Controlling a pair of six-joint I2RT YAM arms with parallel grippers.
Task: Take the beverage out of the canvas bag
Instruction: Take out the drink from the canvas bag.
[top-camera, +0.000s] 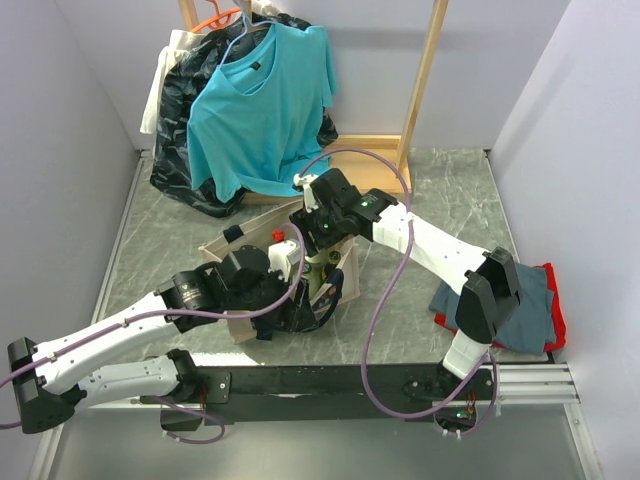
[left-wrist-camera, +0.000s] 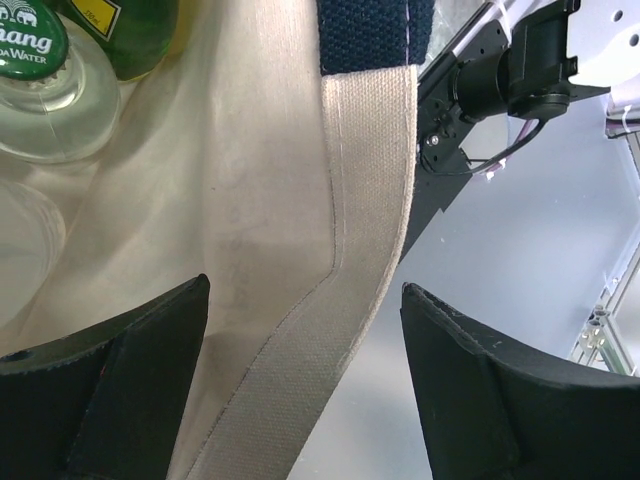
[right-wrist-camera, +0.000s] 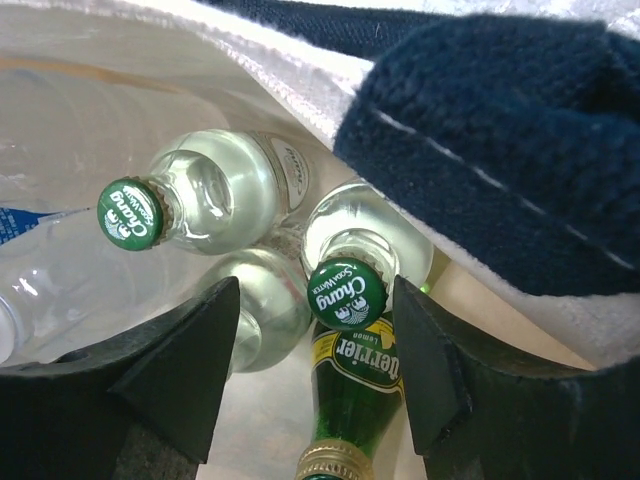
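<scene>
The beige canvas bag (top-camera: 350, 272) stands open at mid-table, with a dark strap (right-wrist-camera: 500, 150) along its rim. Inside are several beverage bottles. Two are clear glass with green Chang caps (right-wrist-camera: 130, 213), one is a green Perrier bottle (right-wrist-camera: 355, 390), and a clear plastic bottle (right-wrist-camera: 60, 290) lies at the left. My right gripper (right-wrist-camera: 316, 283) reaches down into the bag, open. One Chang cap (right-wrist-camera: 347, 293) sits between its fingers, close to the right finger (right-wrist-camera: 430, 370). My left gripper (left-wrist-camera: 305, 285) is open astride the bag's rim band (left-wrist-camera: 350, 250), one finger inside and one outside.
A teal T-shirt (top-camera: 260, 110) hangs on a wooden rack (top-camera: 420, 90) at the back, over a black plastic bag (top-camera: 175, 120). Folded grey and red cloth (top-camera: 520, 310) lies at the right. Grey walls close in both sides.
</scene>
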